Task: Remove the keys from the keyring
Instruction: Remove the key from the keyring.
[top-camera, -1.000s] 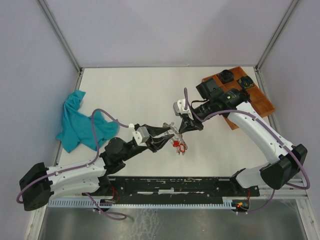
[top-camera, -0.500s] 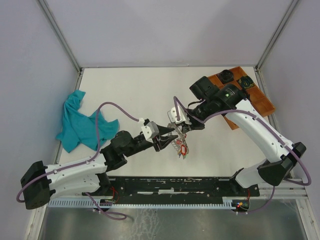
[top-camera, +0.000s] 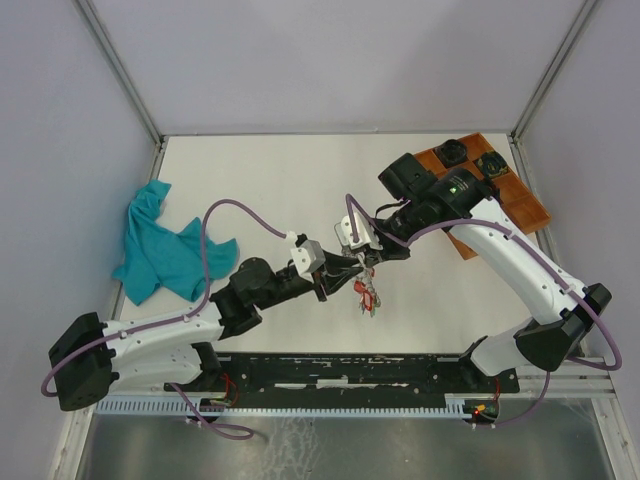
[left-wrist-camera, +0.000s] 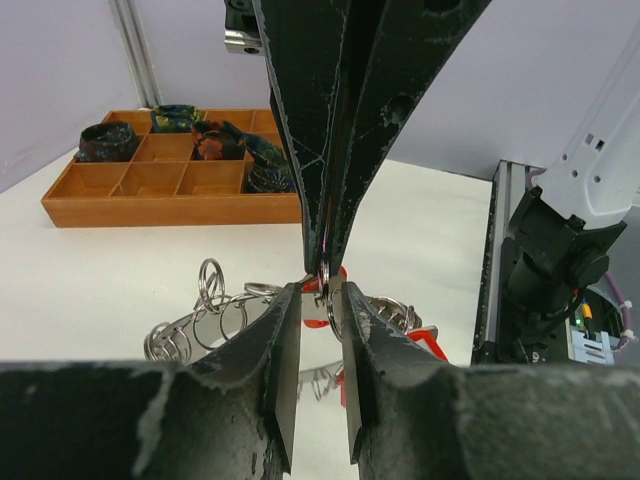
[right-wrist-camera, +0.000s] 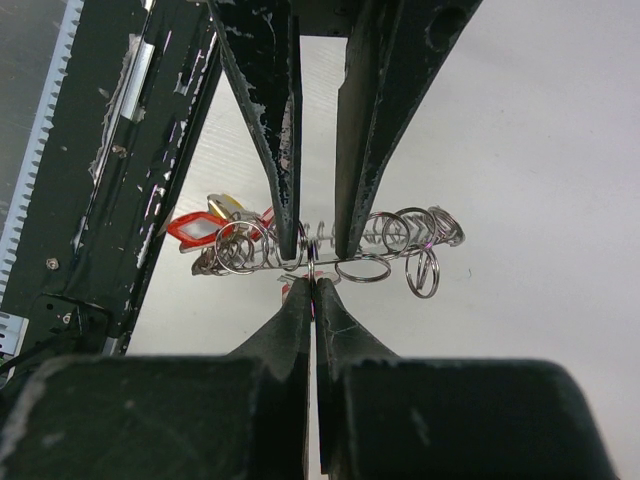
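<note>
Pinching: right gripper (right-wrist-camera: 312, 287), jaws closed on a thin wire loop of the keyring (right-wrist-camera: 395, 235).
Opposite: left gripper (right-wrist-camera: 318, 240), jaws narrowly parted, tips straddling the coil, almost tip to tip with the right jaws.
Coil: runs crosswise between both sets of jaws, over the white desk (top-camera: 270, 180).
Bunch: keys (right-wrist-camera: 200, 228) with red tags, at the coil's end, just beside the left jaws.
</note>
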